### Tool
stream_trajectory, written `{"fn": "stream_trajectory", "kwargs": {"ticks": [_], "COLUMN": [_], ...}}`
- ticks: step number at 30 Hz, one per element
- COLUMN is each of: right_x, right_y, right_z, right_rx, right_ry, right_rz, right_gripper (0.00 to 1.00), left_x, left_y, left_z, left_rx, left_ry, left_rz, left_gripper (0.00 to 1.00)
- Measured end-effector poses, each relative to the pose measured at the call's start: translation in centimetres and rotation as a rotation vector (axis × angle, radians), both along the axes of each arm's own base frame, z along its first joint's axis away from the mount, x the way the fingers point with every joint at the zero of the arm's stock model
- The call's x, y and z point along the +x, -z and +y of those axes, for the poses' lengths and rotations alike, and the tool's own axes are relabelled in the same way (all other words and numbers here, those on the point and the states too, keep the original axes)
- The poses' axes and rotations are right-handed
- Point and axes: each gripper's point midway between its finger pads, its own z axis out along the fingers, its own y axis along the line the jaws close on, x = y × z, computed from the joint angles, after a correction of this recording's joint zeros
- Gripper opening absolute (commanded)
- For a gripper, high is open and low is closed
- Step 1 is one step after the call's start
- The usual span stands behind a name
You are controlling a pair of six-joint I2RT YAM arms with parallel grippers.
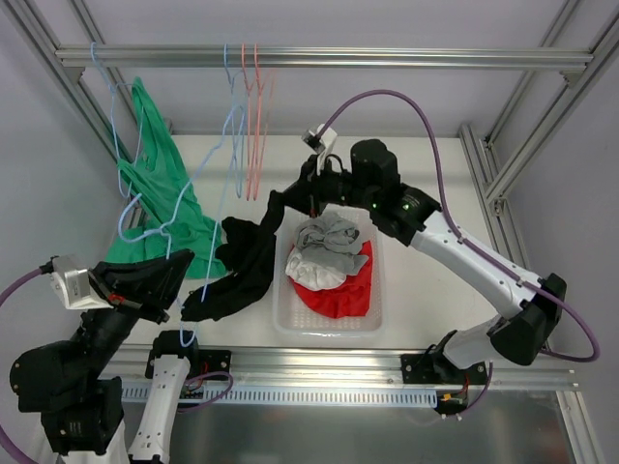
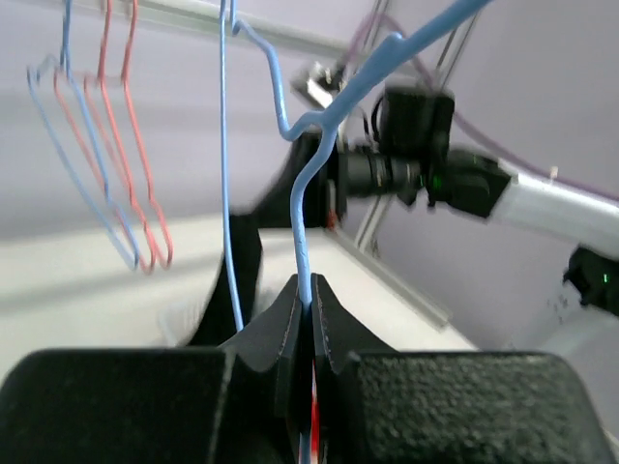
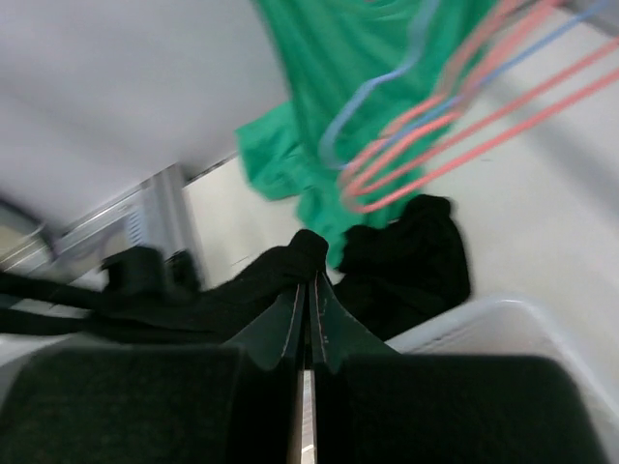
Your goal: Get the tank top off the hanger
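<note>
Tank top: we see the black tank top [image 1: 247, 261] trailing from the right gripper's tips down towards the left gripper, its lower end lying on the table [image 1: 406, 290].
Right gripper: the right gripper [image 1: 285, 201] has its jaws pressed together on the upper end of the tank top; in the wrist view the dark cloth bunches right at the tips [image 3: 308, 282].
Left gripper: the left gripper [image 1: 184, 259] has its jaws pinched onto the wire of the blue hanger [image 2: 305, 213], which rises from between the tips [image 2: 309, 288] in the wrist view.
Hanger and top: we cannot tell whether any strap is on the wire; the hanger runs just beside the cloth, between the two grippers.
Basket: a white basket [image 1: 282, 290] sits just beside the right jaws, on their near side, with grey and white clothes [image 1: 324, 246] over a red garment [image 1: 338, 290].
Green top: a green top [image 1: 160, 184] hangs on another blue hanger, beyond the left jaws.
Pink hangers: pink hangers [image 1: 253, 126] hang bare, beyond and between both sets of jaws.
Rail: all the hangers but the one in the left gripper hook over a metal rail [image 1: 387, 58], well above and beyond both grippers.
</note>
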Motion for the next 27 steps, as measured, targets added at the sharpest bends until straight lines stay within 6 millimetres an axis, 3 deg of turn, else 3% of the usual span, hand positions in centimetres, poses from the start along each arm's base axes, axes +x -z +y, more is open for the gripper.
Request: {"fn": "stream_trajectory", "kwargs": {"ticks": [5, 7, 10, 14, 18, 22, 25, 26, 27], "right_x": [-7.9, -10.7, -13.4, -14.7, -15.5, -15.8, -15.1, -14.9, -14.6], "right_y": [-0.8, -0.8, 0.4, 3.7, 7.9, 13.0, 15.5, 16.1, 16.5], "right_z": [1.5, 2.3, 3.0, 3.7, 5.6, 7.2, 7.3, 7.2, 7.2], "right_rx": [0.031, 0.028, -0.005, -0.085, -0.18, -0.295, -0.364, -0.383, -0.403], "right_ry": [-0.211, -0.275, -0.325, -0.322, -0.321, -0.304, -0.267, -0.254, -0.242], "right_rz": [-0.015, -0.03, -0.044, -0.04, -0.018, 0.02, 0.039, 0.041, 0.042], "right_gripper": [0.0, 0.0, 0.0, 0.0, 0.0, 0.0, 0.0, 0.02, 0.11], "left_x": [3.2, 6.0, 11.1, 15.6, 15.5, 13.0, 11.1, 10.8, 10.5], "left_y": [-3.8, -4.5, -3.9, -2.4, -3.2, -5.9, -7.4, -7.5, -7.7], "left_z": [0.4, 0.9, 1.7, 2.8, 3.4, 3.8, 4.0, 4.1, 4.2], "left_rx": [-0.055, -0.078, -0.107, -0.14, -0.163, -0.152, -0.142, -0.14, -0.138], "left_ry": [-0.015, -0.034, -0.079, -0.136, -0.164, -0.192, -0.209, -0.216, -0.229], "left_rz": [-0.202, -0.254, -0.263, -0.291, -0.416, -0.586, -0.673, -0.674, -0.665], "left_gripper": [0.0, 0.0, 0.0, 0.0, 0.0, 0.0, 0.0, 0.0, 0.0]}}
